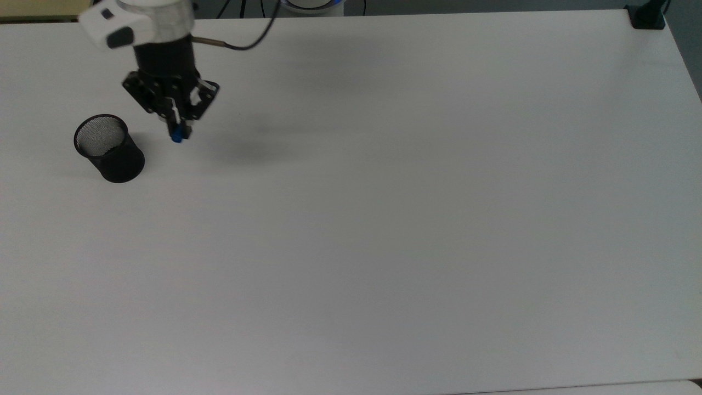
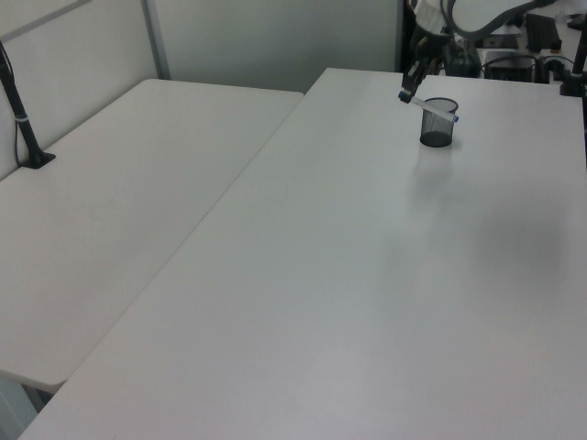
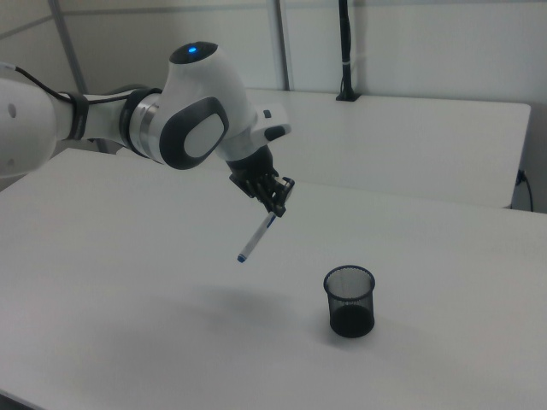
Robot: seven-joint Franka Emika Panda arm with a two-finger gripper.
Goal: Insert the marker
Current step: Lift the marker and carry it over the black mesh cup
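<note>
Right view reveals the marker (image 3: 255,237) hanging tilted, foreshortened from top view.

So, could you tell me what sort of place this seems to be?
Probably a robotics lab or test room: a robot arm with its pincer holding a marker over a bare white table, a black mesh cup, and partition panels behind a second table.

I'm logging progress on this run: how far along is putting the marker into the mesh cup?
Done: the pincer has the marker off the table, gripped at one end and hanging tilted. In hand: carrying it toward the black mesh cup; in the top view the pincer sits just to the cup's right. Left: centre over the cup's open mouth, lower the marker in, release.
</note>
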